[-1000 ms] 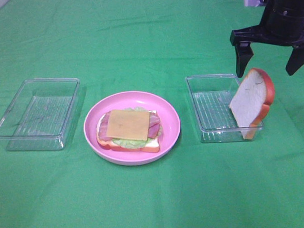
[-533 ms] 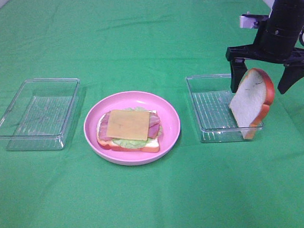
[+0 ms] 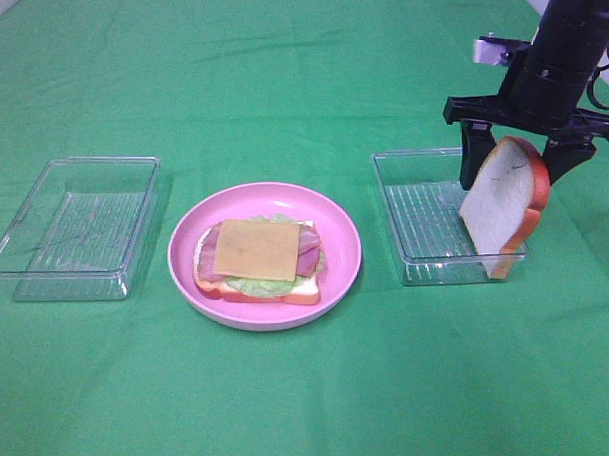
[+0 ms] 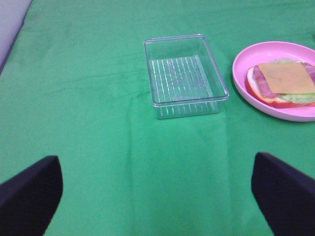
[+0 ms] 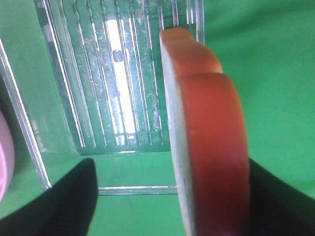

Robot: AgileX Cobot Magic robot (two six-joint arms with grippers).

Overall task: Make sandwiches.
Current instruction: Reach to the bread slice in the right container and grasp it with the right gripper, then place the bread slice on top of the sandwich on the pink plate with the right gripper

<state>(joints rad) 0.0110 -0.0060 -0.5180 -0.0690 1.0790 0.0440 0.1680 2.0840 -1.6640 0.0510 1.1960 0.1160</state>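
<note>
Bread slice (image 3: 503, 203) propped upright in tray (image 3: 417, 224), right gripper (image 3: 519, 153) straddling it, jaws spread.
Off-centre squeeze could tip it onto the worktop (image 3: 299, 388).

On your counter (image 3: 298, 408), green-covered, one in all:

- Clear plastic trays: two. One left tray (image 3: 74, 225) and one right tray (image 3: 435, 218).
- Pink plate (image 3: 340, 224): one.
- Bread slices: two. One bottom slice (image 3: 307, 288) flat on the plate, one upright slice (image 3: 501, 200) leaning in the right tray.
- Cheese slice (image 3: 257, 249): one.
- Bacon (image 3: 210, 255): a layer of strips; you cannot count them from here.
- Lettuce (image 3: 257, 284): one ruffled layer.
- Pincers: two. One right pincer (image 3: 517, 160), one left pincer (image 4: 157, 196).
</note>
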